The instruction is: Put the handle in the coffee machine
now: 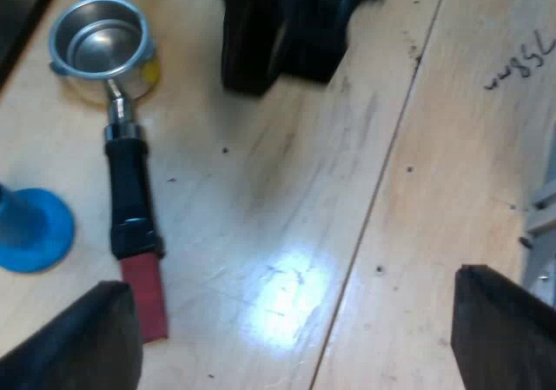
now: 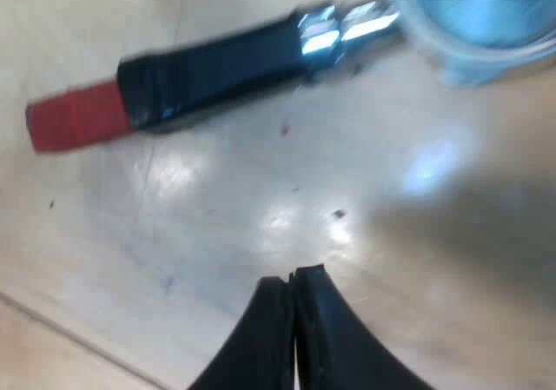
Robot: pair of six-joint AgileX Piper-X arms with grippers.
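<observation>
1. The blue tamper [image 1: 35,229], at seven o'clock from the holder's basket [image 1: 100,42], is cut off by the edge, so just its base and a stub of stem show.
2. The right gripper [image 1: 278,60], at three o'clock from that basket, is a dark mass cut off above.
3. The handwriting [image 1: 521,60] on the table [image 1: 287,234] cannot be read.
4. In the right wrist view the basket's far side is cut off.

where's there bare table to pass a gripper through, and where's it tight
Free: the wide bare wood between the holder's handle and the plank seam, reaching into my open left gripper; also the plank past the seam, by the pen scribble. Crowded: the blue tamper sits close beside the handle, and the right gripper is near the holder's basket.
</observation>
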